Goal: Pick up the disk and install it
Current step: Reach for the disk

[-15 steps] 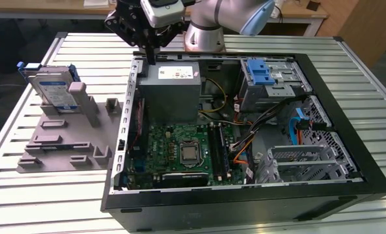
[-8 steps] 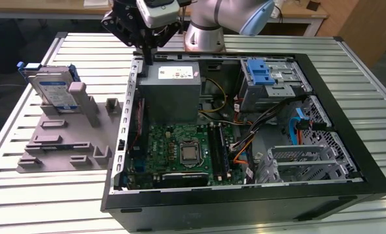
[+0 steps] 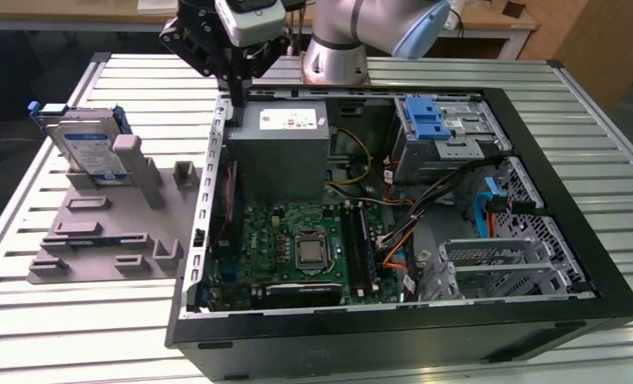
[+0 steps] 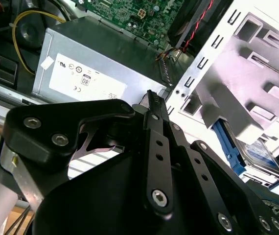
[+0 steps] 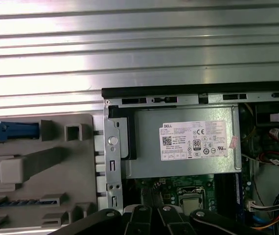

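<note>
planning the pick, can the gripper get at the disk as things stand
Probably yes. The disk stands upright in the grey holder beside the computer case, top edge bare with nothing over it, and the gripper hangs above the case wall on that side.

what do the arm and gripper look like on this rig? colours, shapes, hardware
Arm: smooth silver-grey tubular links, with a light blue joint cap. A white-grey box is mounted at the wrist. Gripper: matte black, built of flat linkage bars and rounded plates, held together by silver screws.
</note>
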Action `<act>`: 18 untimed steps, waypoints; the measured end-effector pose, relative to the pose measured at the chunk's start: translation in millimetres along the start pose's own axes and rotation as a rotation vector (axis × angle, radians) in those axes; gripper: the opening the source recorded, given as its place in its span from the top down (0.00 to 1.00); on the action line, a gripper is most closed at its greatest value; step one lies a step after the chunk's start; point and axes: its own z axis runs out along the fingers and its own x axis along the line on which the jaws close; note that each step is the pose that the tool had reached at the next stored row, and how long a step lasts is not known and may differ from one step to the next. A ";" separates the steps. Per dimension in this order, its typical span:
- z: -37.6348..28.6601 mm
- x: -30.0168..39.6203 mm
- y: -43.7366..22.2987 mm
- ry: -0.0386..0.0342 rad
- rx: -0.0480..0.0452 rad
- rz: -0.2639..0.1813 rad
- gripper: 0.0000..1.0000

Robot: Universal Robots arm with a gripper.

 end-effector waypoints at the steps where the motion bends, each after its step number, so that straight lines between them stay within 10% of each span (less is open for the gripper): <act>1: 0.1 0.8 -0.1 0.0000 0.0000 0.000 0.89; 11: 0.2 5.5 -0.3 0.0001 0.0001 0.000 0.89; 18: 0.3 6.6 3.1 -0.0015 0.0219 -0.001 0.89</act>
